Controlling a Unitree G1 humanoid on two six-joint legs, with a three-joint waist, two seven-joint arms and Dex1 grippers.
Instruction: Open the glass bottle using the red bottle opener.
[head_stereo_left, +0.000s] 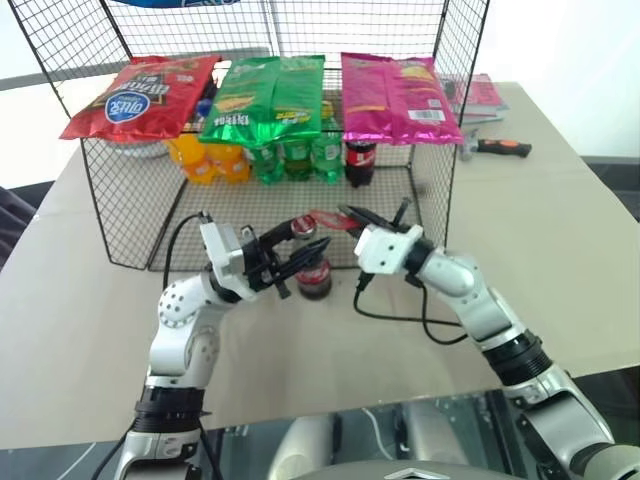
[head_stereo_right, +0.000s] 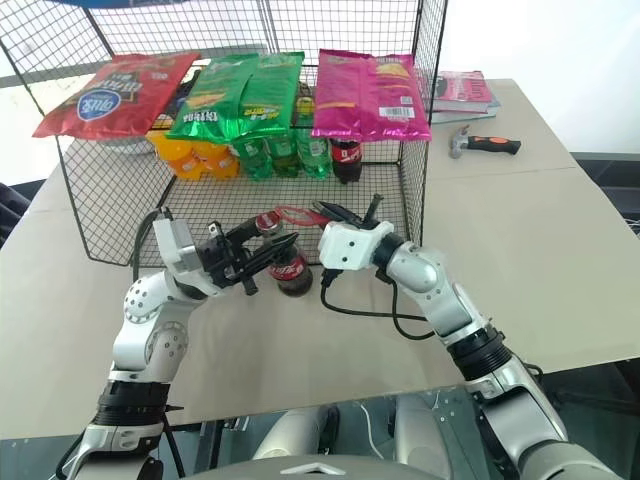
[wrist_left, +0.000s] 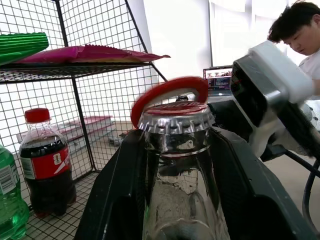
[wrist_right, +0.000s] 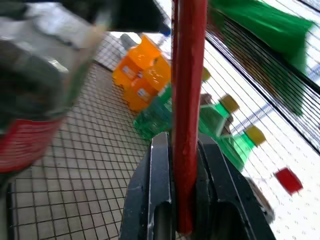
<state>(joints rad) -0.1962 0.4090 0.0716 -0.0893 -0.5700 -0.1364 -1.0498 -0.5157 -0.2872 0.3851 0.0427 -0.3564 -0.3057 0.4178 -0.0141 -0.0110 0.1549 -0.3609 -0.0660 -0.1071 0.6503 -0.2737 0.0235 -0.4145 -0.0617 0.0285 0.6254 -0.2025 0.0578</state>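
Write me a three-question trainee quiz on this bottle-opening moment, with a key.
1. True or false: the crown cap is on the glass bottle.
2. Which hand grips the red bottle opener: A left hand, B right hand?
3. Fill in: the opener's ring sits at the bottle's ____.

Key: 1 true. 2 B. 3 cap.

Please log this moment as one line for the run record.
left gripper: shut on glass bottle | right gripper: shut on red bottle opener | opener ring at cap | cap on
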